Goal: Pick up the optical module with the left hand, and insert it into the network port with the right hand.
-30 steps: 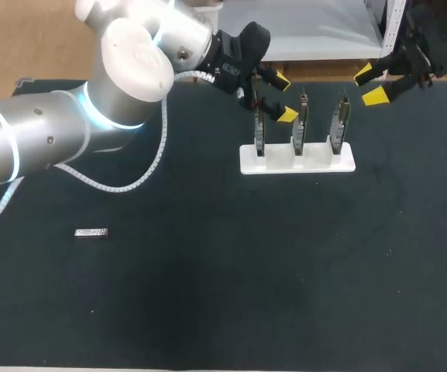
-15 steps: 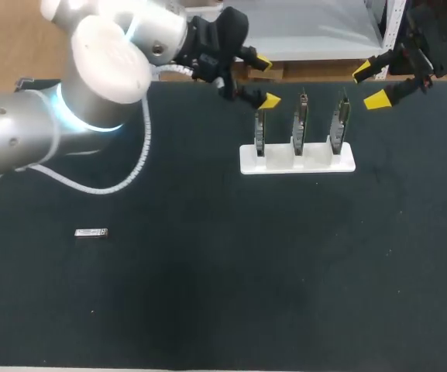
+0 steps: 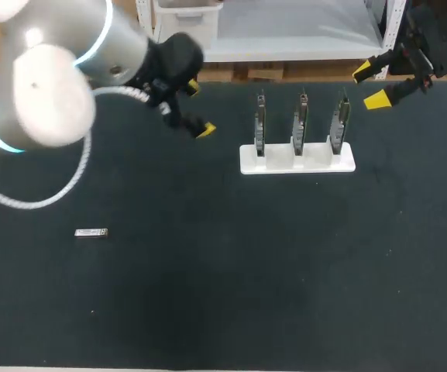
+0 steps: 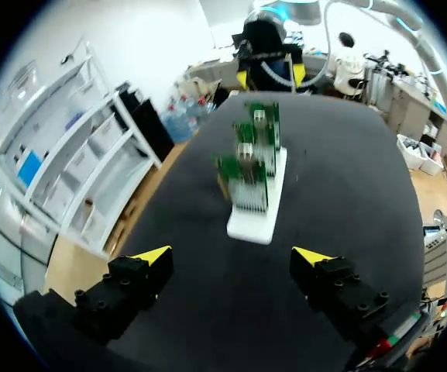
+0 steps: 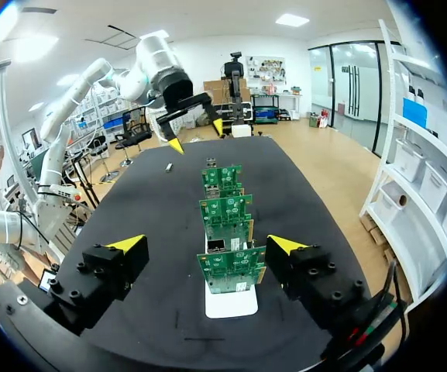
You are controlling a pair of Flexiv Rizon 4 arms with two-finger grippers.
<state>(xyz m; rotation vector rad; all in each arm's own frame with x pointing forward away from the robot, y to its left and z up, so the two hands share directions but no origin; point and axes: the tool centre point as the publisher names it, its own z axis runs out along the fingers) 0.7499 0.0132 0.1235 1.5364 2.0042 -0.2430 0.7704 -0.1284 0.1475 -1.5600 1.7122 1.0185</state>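
On the black table (image 3: 285,271) the optical module (image 3: 91,232), a small silvery bar, lies flat at about eight o'clock from the table's middle, alone and touched by nothing. The left gripper (image 3: 198,108) hangs above the table at about eleven o'clock from the middle. The module is well apart from it, towards its seven o'clock. Its yellow-tipped fingers are spread wide with nothing between them. In its own wrist view the left gripper (image 4: 232,257) shows the same wide gap, with bare table under it. Dead ahead at its twelve o'clock stands the white stand (image 4: 256,225). Three green circuit boards (image 4: 248,167) sit upright in it, one behind the other, and the nearest carries a grey metal cage (image 4: 248,198). The right gripper (image 4: 269,76) is beyond them. From the head view the white stand (image 3: 297,159) sits at about one o'clock from the table's middle, its circuit boards (image 3: 301,122) side by side and edge-on. The right gripper (image 3: 370,85) hovers at about one o'clock from the stand, near the table's far edge, fingers apart and empty. The right wrist view has its own gripper (image 5: 206,245) open, with the circuit boards (image 5: 227,208) lined up straight ahead. The left gripper (image 5: 196,133) and the optical module (image 5: 170,167) are far beyond them.
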